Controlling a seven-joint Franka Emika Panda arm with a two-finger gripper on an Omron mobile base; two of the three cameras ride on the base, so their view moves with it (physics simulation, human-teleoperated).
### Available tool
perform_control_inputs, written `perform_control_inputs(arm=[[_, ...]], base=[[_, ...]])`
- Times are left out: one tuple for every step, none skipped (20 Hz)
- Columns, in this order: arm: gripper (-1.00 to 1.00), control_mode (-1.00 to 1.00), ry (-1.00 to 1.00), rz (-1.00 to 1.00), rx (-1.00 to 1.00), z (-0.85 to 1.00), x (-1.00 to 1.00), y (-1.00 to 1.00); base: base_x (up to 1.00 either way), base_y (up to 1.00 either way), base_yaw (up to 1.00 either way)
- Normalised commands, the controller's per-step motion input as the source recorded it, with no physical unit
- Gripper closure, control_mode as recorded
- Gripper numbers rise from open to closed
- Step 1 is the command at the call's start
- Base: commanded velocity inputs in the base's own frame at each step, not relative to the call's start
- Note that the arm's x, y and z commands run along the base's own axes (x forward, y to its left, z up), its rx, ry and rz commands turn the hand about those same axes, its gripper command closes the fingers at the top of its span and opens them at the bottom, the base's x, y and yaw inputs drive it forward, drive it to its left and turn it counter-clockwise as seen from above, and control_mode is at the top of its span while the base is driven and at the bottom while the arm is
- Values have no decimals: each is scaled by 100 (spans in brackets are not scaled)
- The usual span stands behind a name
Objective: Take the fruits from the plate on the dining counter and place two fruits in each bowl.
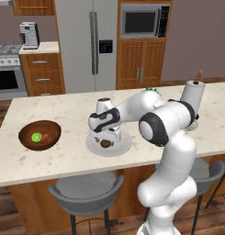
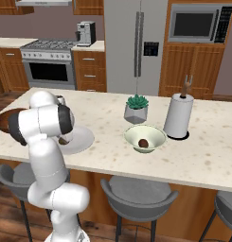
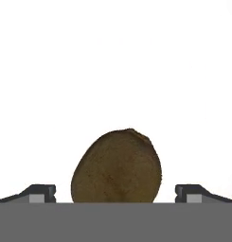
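Fruits are nearly sorted: the green one (image 1: pixel 36 137) and the red one (image 1: pixel 46 137) sit together in the brown bowl (image 1: pixel 26 140) at the left end of the dining counter (image 1: pixel 63 158), and one brown fruit (image 2: pixel 143 142) lies in the pale bowl (image 2: pixel 155 133) beside the potted succulent (image 2: pixel 136 108) and the paper towel roll (image 2: pixel 178 116). That leaves the last brown fruit (image 3: pixel 116 166), and I'm right over it now, it's lying on the plate (image 1: pixel 123 146) near the middle of the counter. My claw (image 3: pixel 115 193) is low above the plate with its jaws wide apart, one fingertip (image 3: pixel 40 193) on either side of the fruit and clear air between them and its skin, nothing gripped yet. I'm straddling it this way so a straight squeeze catches it across its belly, which I reckon matters, because a round fruit on a flat plate could roll off if only one finger nudges it. By my count the pale bowl wants this one to make two, so once I have it, it goes over there.
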Motion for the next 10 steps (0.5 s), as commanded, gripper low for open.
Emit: perform_control_inputs(arm=[[-100,-100,0,0,0,-11,0,0],[-100,-100,0,0,0,-15,0,0],[-100,-100,0,0,0,-12,0,0],[-100,-100,0,0,0,-12,0,0],[-100,-100,0,0,0,-10,0,0],[-100,-100,0,0,0,-9,0,0],[-100,-100,0,0,0,-9,0,0],[-100,-100,0,0,0,-6,0,0],[-100,-100,0,0,0,-7,0,0],[100,-100,0,0,0,-5,0,0]], base=[[0,0,0],[0,0,0],[0,0,0],[0,0,0],[0,0,0],[0,0,0],[0,0,0],[0,0,0],[0,0,0],[0,0,0]])
